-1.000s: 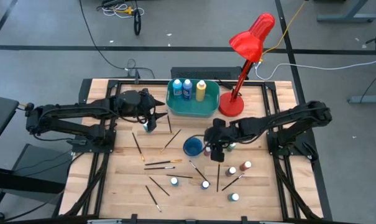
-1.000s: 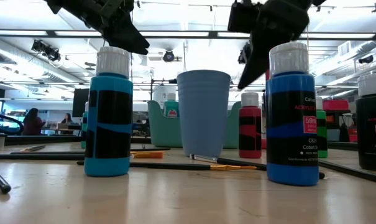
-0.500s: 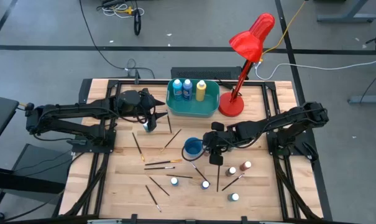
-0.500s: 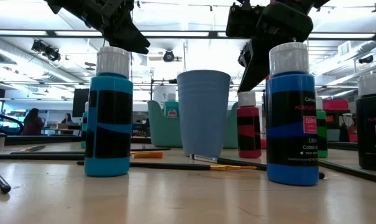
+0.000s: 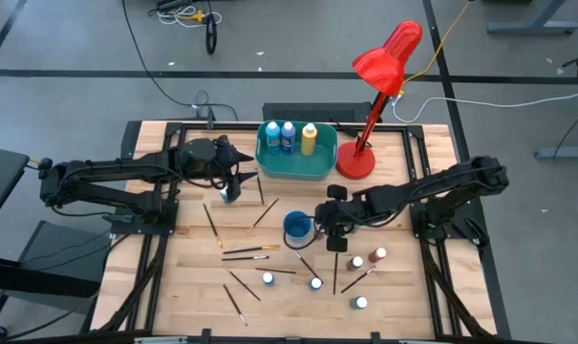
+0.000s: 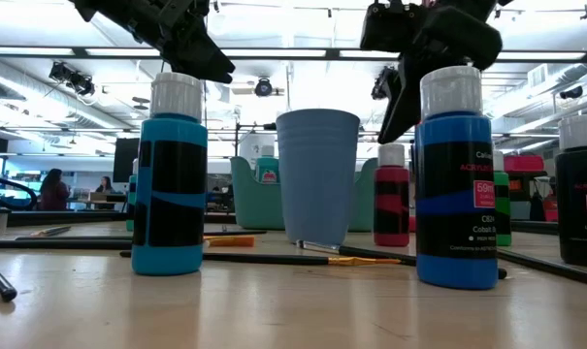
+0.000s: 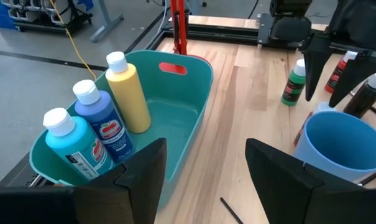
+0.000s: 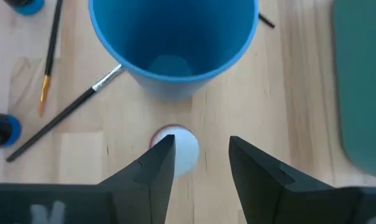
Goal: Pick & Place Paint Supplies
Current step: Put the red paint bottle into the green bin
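Observation:
Small paint bottles [image 5: 316, 283] stand scattered on the wooden table, and thin paintbrushes [image 5: 246, 253] lie flat among them. My right gripper [image 5: 334, 235] is open and points steeply down beside a blue cup [image 5: 295, 227]. Its fingers stand on either side of the white cap of a red bottle [image 8: 178, 149], above it and apart from it; the red bottle [image 6: 391, 199] stands upright on the table. My left gripper [image 5: 235, 184] hangs open over the table left of the teal tub [image 5: 298, 164], with nothing between its fingers [image 7: 144, 177].
The teal tub [image 7: 188, 106] holds three larger bottles, two blue and one yellow. A red desk lamp [image 5: 374, 105] stands at the back right. A green bottle [image 7: 293, 84] stands beyond the cup. Brushes lie close around the cup [image 8: 69, 112].
My right gripper has rolled a little at the wrist while staying above the red bottle beside the cup. Nothing on the table has moved.

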`<action>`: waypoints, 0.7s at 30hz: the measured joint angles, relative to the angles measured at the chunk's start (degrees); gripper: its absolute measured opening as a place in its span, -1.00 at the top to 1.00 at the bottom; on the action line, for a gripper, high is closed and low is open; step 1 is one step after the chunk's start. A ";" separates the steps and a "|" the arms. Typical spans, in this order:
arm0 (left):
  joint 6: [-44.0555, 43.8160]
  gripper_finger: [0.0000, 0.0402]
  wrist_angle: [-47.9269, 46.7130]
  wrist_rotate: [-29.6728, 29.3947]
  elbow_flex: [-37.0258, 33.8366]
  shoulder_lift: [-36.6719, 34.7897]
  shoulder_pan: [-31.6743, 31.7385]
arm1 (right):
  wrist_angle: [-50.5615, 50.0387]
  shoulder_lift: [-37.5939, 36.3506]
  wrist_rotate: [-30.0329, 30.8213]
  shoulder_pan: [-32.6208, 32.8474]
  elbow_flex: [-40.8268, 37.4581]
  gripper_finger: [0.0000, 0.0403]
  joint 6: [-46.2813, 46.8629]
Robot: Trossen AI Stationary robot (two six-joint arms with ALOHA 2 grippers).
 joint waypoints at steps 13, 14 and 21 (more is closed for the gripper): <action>0.00 -0.15 0.29 0.00 -0.02 -0.02 0.00 | 0.05 -1.10 -3.37 0.42 0.04 0.23 4.55; 0.00 -0.15 0.33 0.00 -0.02 -0.01 0.00 | 0.12 -1.02 -3.19 0.48 0.05 0.23 4.57; -0.61 -0.15 0.32 0.04 -0.02 0.00 0.00 | 1.60 1.14 -3.00 0.96 0.09 0.23 4.24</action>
